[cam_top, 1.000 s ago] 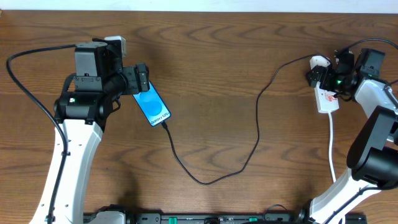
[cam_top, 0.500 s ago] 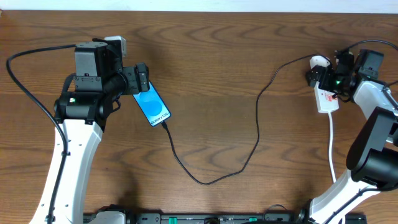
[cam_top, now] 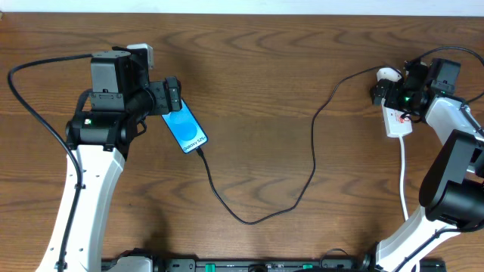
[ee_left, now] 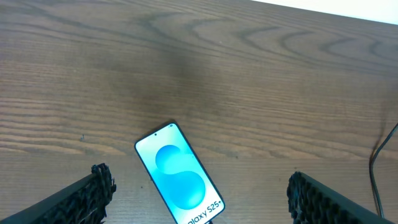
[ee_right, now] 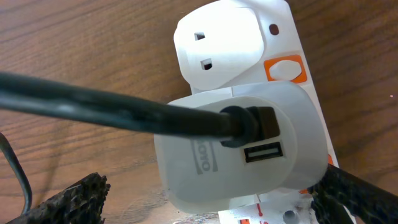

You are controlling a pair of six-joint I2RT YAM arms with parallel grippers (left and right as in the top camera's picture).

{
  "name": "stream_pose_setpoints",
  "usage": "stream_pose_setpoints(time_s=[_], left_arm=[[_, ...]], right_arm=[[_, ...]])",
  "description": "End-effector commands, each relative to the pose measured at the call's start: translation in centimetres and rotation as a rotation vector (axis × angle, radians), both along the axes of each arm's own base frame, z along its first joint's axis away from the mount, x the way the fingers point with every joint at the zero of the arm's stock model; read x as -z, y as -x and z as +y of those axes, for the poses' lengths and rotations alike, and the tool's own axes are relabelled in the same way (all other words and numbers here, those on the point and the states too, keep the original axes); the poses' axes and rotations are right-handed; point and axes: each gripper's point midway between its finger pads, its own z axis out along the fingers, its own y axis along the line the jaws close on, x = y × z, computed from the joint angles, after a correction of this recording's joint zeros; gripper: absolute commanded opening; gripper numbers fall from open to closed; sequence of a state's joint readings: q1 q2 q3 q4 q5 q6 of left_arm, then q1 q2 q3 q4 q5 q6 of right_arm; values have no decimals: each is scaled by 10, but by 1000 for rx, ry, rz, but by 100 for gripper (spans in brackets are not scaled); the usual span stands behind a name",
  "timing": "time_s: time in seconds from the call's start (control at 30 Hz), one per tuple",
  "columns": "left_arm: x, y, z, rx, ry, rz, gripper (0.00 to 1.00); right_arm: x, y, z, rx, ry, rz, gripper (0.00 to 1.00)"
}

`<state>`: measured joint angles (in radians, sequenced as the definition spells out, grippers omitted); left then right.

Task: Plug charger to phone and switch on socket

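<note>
Right fingers (ee_right: 68, 193) have nudged along the socket (cam_top: 398, 125), spread around the adapter (ee_right: 242, 155) whose charger (ee_right: 93, 106) connection only the wrist view shows; left fingers (ee_left: 93, 186) are spread too.

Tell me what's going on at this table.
Two robot arms are working on charging a phone. The phone lies screen-up on the table, lit, and the charger cable reaches its lower end, apparently plugged in. The left pincer hangs open over the phone's top end, holding nothing. The right pincer is open over the socket, where the cable's white adapter sits plugged in. Whether the socket's switch is on cannot be told.
</note>
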<state>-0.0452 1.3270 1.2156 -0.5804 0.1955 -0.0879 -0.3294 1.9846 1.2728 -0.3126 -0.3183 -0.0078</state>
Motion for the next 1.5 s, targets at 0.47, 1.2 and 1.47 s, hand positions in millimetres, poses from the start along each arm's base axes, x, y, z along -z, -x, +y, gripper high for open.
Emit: stream_pose_setpoints(time_s=[0.47,1.2,1.47], left_arm=[[1,0,2,-1,-19,2,91],[1,0,2,-1,-19,2,91],[1,0,2,-1,-19,2,91]], right_arm=[[0,31,5,91,52,121,99],[-131,68,-2,217,137,-45,99],[-164,85,6,211,135,-97,99]])
